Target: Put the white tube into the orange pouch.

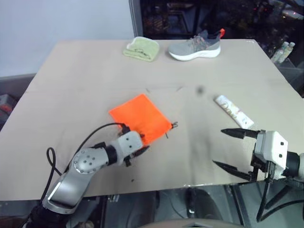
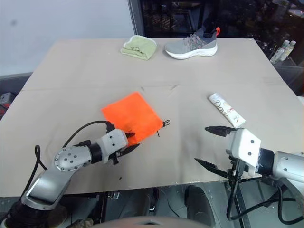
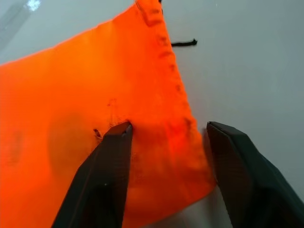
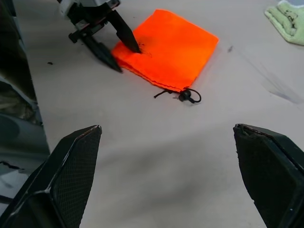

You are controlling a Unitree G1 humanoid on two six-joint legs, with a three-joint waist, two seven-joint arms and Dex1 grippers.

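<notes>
Left tool [image 1: 137, 154] partly closed astride the near corner of the orange pouch [image 1: 140, 117], one finger on the fabric. White tube [image 1: 233, 111] lies on the surface [image 1: 85, 76], just beyond the wide-open right tool [image 1: 232, 149].

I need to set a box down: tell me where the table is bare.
Bare: the wide stretch between the orange pouch and the green cloth and shoe; also the table's left side. Crowded: the near edge, where the left pincer straddles the pouch's corner and the right pincer gapes beside the white tube.
</notes>
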